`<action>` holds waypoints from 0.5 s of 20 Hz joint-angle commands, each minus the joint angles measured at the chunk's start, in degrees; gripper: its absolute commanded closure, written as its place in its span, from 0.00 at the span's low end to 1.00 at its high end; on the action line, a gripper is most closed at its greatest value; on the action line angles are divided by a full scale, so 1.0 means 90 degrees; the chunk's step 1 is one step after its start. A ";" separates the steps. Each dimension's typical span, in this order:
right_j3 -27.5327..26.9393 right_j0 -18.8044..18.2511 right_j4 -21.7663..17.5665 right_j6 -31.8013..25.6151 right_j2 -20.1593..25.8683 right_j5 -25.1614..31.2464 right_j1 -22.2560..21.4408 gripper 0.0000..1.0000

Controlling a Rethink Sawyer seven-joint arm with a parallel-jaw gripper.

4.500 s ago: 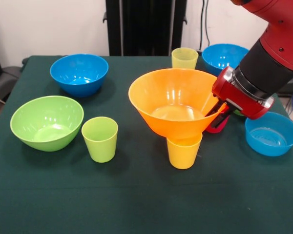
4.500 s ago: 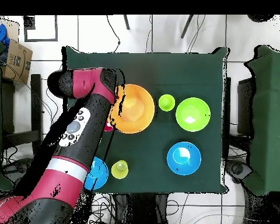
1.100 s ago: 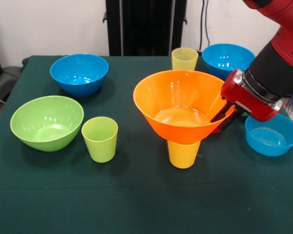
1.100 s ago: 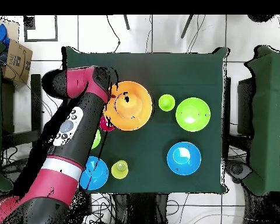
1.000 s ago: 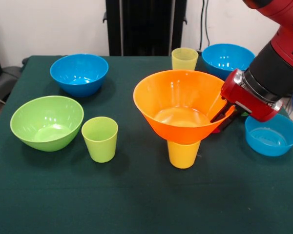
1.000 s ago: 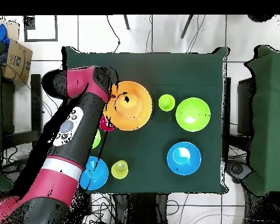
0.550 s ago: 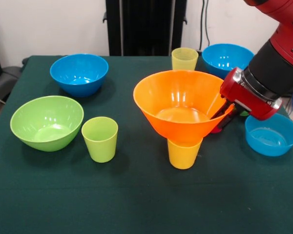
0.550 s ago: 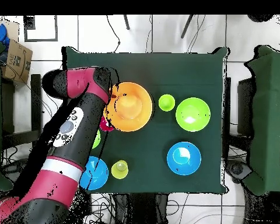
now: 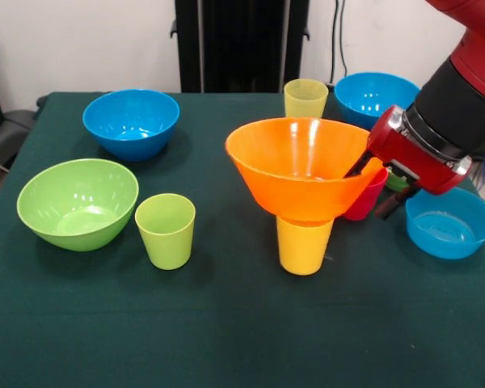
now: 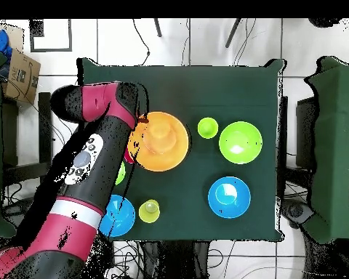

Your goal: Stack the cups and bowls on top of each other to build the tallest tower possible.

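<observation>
The large orange bowl (image 9: 301, 166) is seated upright on the bright yellow cup (image 9: 304, 243) near the middle of the surface (image 9: 226, 331), and the tool (image 9: 370, 179) is open at its right rim, one finger inside and one outside. The placing step appears to be in hand; next, a clean withdrawal is called for, without tipping the wide bowl off its narrow support. The red cup (image 9: 365, 196) is largely hidden behind the bowl, and a small green bowl is barely visible behind the wrist. In the overhead view the tool is covered by the arm (image 10: 90, 171).
</observation>
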 commanded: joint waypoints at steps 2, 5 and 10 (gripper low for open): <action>0.0413 0.0012 -0.0064 0.0899 0.0742 -0.0510 -0.0146 0.00; 0.0453 -0.0002 -0.0039 0.0900 0.0797 -0.0561 -0.0159 0.00; 0.0477 -0.0017 -0.0025 0.0889 0.0845 -0.0587 -0.0168 0.00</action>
